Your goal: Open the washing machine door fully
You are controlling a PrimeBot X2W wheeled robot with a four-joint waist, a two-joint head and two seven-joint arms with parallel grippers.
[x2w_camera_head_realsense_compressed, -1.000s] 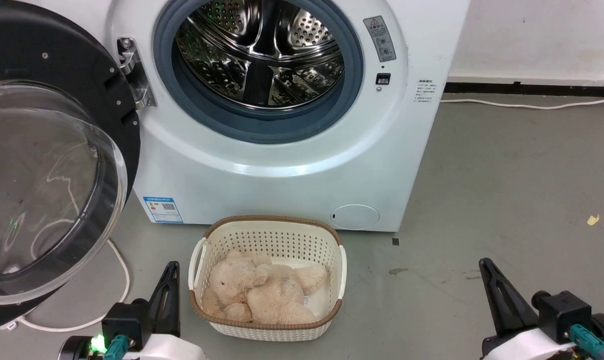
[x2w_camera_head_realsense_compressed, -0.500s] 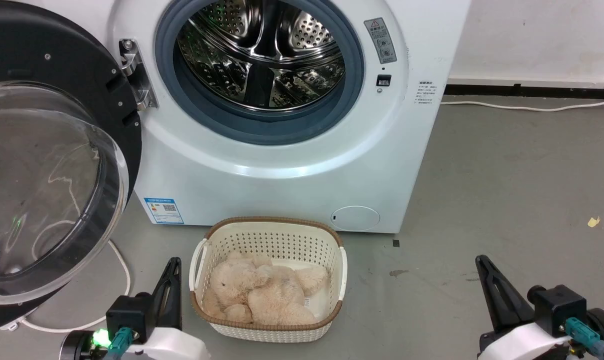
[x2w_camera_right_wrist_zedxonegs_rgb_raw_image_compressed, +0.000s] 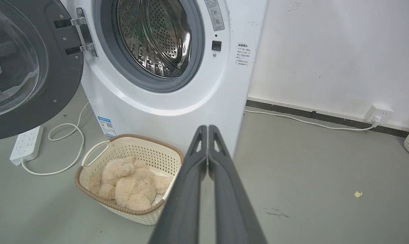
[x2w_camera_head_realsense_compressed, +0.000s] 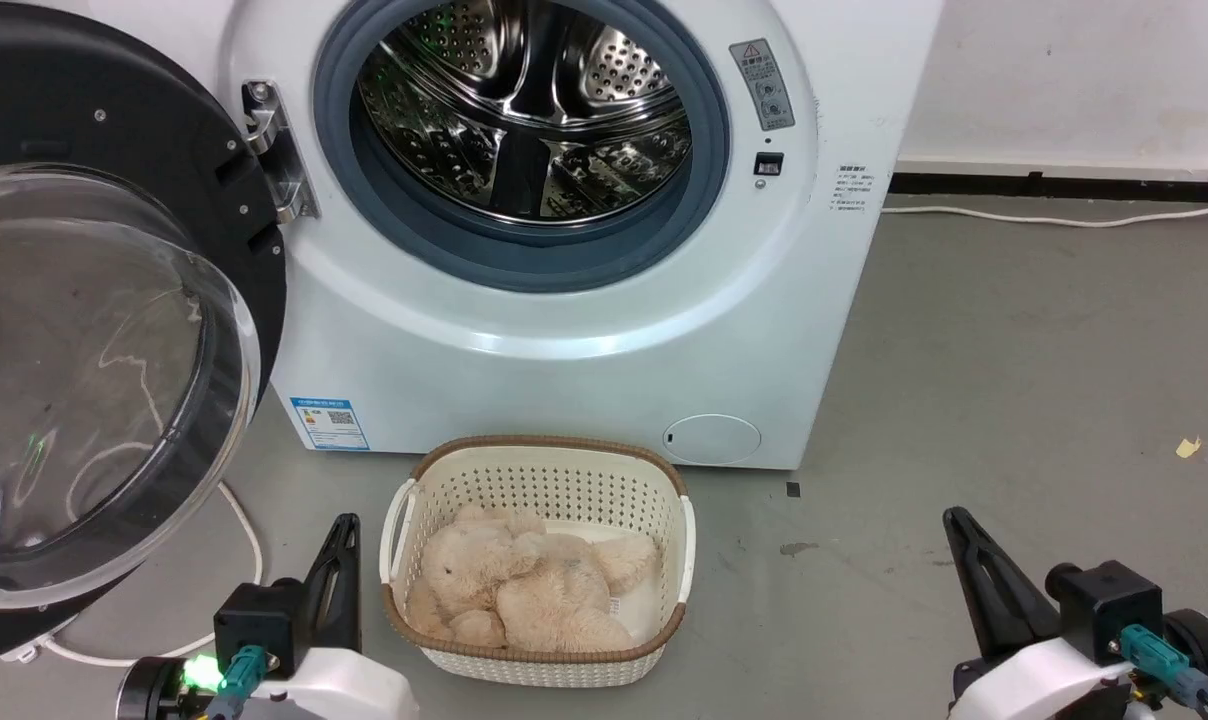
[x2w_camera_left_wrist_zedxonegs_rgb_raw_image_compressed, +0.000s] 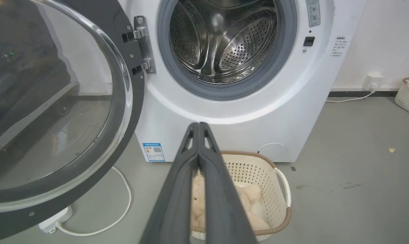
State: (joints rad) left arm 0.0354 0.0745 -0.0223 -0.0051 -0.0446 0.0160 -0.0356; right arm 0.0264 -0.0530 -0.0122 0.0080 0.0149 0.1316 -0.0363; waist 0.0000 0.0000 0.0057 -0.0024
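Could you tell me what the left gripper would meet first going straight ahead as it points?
Probably the big white washing machine, on its front below the drum opening; depth is unclear.

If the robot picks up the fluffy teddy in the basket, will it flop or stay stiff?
Probably floppy: the teddy lies slumped and curled in the basket, so its limbs would likely dangle. It looks soft and stuffed, so probably light for its size and hard to break.

Bright, even light; sharp, glass glare
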